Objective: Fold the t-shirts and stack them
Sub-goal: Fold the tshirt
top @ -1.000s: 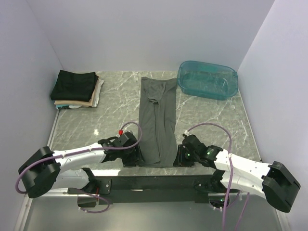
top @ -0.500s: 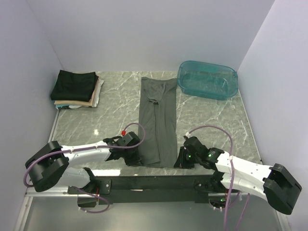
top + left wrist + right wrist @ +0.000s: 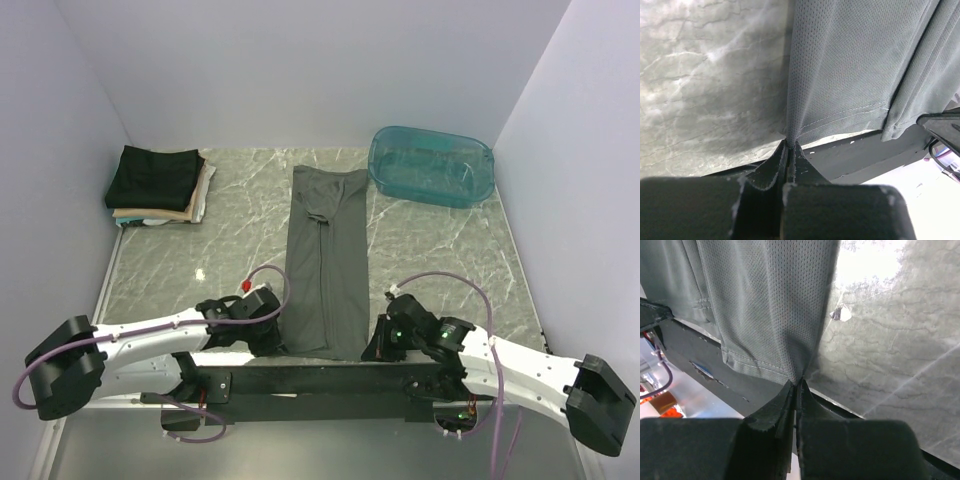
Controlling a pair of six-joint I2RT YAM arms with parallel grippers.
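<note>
Grey t-shirt (image 3: 327, 260), folded into a long strip: lies just left of the teal tub (image 3: 432, 165), running from beside it toward the near side. Folded shirts (image 3: 160, 185), stacked: well left of the tub. Left gripper (image 3: 272, 338) and right gripper (image 3: 375, 340): at the strip's near corners, the end farthest from the tub.

Left wrist view: jaws closed tight, a corner of the hem (image 3: 840, 117) pinched between them.

Right wrist view: jaws likewise closed, the opposite corner pinched.

Handling note: lift both corners together and level, then carry the hem toward the tub-side end. An uneven pull would likely skew the fold.
</note>
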